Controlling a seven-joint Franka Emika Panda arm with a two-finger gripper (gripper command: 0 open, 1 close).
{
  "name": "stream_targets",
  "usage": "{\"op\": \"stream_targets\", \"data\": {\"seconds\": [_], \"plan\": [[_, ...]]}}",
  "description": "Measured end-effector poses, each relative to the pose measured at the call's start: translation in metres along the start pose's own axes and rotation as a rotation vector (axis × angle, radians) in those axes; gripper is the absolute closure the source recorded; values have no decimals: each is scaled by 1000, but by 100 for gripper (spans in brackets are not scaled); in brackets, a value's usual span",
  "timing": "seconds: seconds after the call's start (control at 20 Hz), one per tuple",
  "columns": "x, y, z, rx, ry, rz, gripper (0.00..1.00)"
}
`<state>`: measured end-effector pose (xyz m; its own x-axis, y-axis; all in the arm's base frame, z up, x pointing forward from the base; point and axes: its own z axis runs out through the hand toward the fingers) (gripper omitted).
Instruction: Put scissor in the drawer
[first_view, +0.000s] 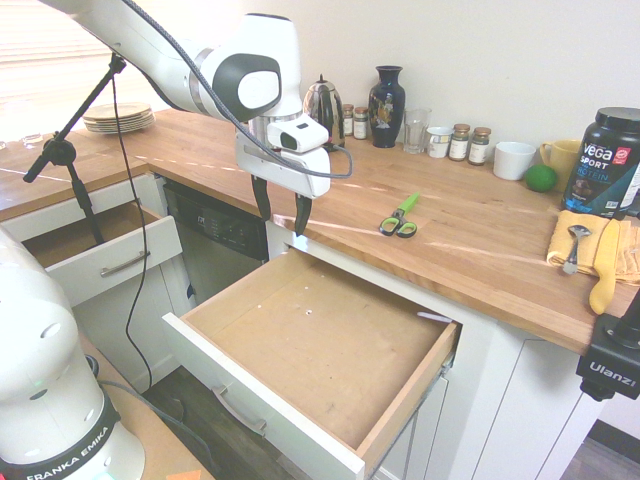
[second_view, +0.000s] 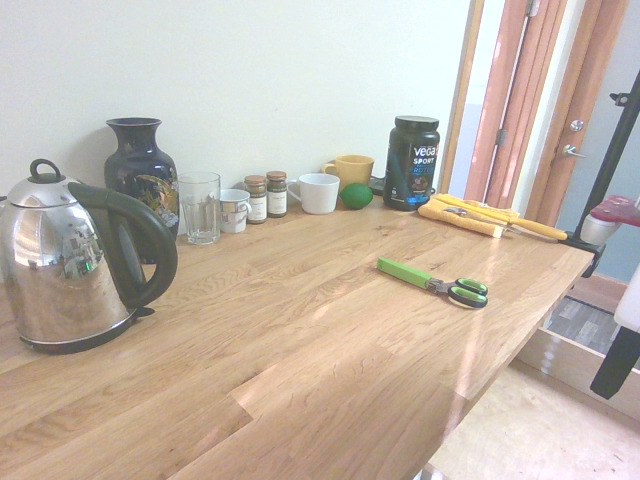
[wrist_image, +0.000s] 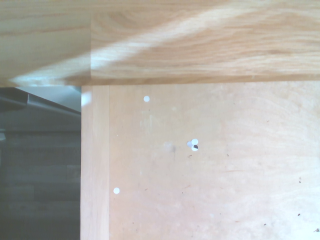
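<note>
We find the scissor (first_view: 399, 219) lying flat on the counter (first_view: 470, 250), apart from everything else, with the drawer (first_view: 320, 350) pulled out below the counter's near edge, to the scissor's near left. The gripper (first_view: 282, 214) hangs over the drawer's far left corner, just at the counter edge, well left of the scissor. Along the far wall we see the kettle (first_view: 324, 108), the vase (first_view: 386, 106), a glass (first_view: 417, 130) and a mug (first_view: 514, 160) in a row from left to right. A smaller drawer (first_view: 95, 250) stands open further left
</note>
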<state>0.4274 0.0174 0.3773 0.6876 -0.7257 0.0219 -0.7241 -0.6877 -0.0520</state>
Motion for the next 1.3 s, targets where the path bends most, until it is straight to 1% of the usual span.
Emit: {"op": "stream_targets", "data": {"seconds": [0.15, 0.35, 0.55, 0.75, 1.1, 1.3], "plan": [[5, 3, 1, -15, 6, -3, 0], [45, 0, -8, -22, 43, -8, 0], [87, -14, -4, -27, 54, -23, 0], [124, -30, -3, -20, 67, -15, 0], [170, -50, -6, -8, 90, 7, 0], [192, -62, -4, -18, 87, -22, 0]]}}
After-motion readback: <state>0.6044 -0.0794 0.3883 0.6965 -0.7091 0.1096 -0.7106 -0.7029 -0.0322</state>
